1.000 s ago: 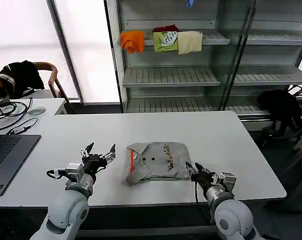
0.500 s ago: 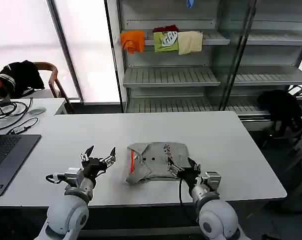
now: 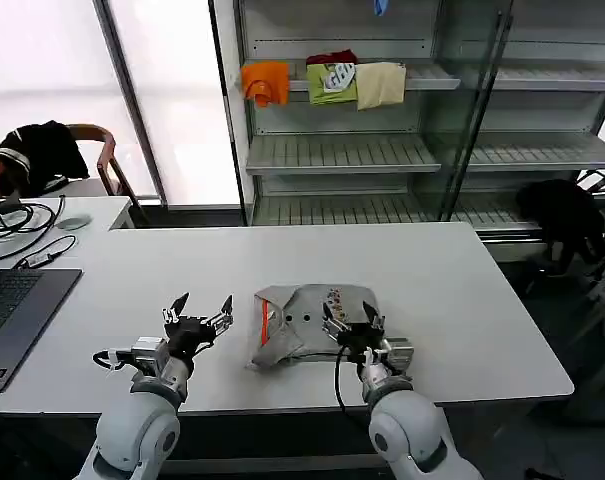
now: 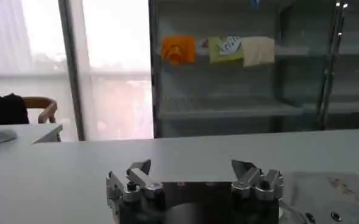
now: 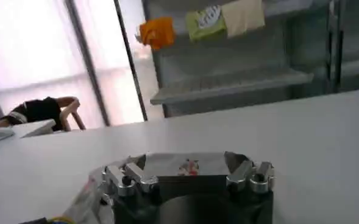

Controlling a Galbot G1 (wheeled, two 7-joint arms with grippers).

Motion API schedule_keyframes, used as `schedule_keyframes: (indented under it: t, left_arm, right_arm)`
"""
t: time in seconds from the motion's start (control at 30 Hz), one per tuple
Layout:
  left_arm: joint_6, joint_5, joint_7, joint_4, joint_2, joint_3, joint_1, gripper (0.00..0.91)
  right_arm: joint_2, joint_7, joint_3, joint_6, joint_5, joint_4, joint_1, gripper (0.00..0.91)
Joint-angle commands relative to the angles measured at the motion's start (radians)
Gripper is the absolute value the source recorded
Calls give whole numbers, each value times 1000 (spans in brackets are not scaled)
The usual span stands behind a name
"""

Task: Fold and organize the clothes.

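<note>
The clothes are one light grey T-shirt (image 3: pixel 300 322), folded into a bundle near the front middle of the white table (image 3: pixel 462 290), its small multicoloured print facing up. My right gripper (image 3: pixel 350 320) is open at the bundle's near right part, both fingers above it. In the right wrist view the grey cloth (image 5: pixel 167 164) and its print lie between the spread fingers of the right gripper (image 5: pixel 185 161). My left gripper (image 3: pixel 197 311) hangs open just left of the shirt, apart from it. From the left wrist the left gripper (image 4: pixel 191 167) holds nothing, and the shirt (image 4: pixel 334 195) lies to one side.
A laptop (image 3: pixel 12 310) and cables (image 3: pixel 22 225) sit at the table's left end. A chair with a black garment (image 3: pixel 42 150) stands behind them. The shelf unit (image 3: pixel 342 150) beyond the table holds orange (image 3: pixel 266 82), green (image 3: pixel 332 84) and cream (image 3: pixel 380 84) folded cloths. Another black garment (image 3: pixel 562 215) lies far right.
My right gripper has moved left from the bare table beside the shirt to the shirt's near right part. The left gripper has barely shifted. The shirt's right side looks slightly bunched.
</note>
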Motion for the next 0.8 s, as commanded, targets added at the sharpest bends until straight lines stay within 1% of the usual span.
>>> schedule_keyframes:
  t: [0.03,0.17,0.23,0.33,0.37,0.47,0.6,0.67,0.77,0.8]
  left_arm:
    - [-15,24,-2,-29,-29,-21,16,907]
    - [-13,26,-1,-45,-51,-30,22,907]
    - [-13,29,-1,-45,-57,-26,26,907]
    - [-11,32,4,-46,-60,-21,41,907]
    - [-10,32,4,-47,-61,-21,44,907]
    - [-10,32,5,-48,-60,-26,59,907]
    - [-9,32,8,-53,-55,-35,77,907]
    - [-9,31,9,-54,-53,-37,80,907]
    - [-8,31,8,-53,-52,-40,82,907]
    - [-8,31,8,-52,-52,-40,82,907]
  right_arm:
    - [72,-36,-32,87,-208,-144,145,907]
    - [96,-52,-51,48,-184,-194,192,907]
    - [119,-45,-74,39,-191,-258,224,907]
    - [188,-43,-92,34,-202,-341,286,907]
    - [194,-40,-97,24,-202,-355,292,907]
    - [213,-17,-116,-37,-197,-394,312,907]
    - [234,2,-128,-106,-153,-447,333,907]
    - [238,9,-132,-109,-151,-465,338,907]
    - [244,29,-132,-144,-146,-472,339,907]
    - [240,43,-135,-156,-134,-469,337,907]
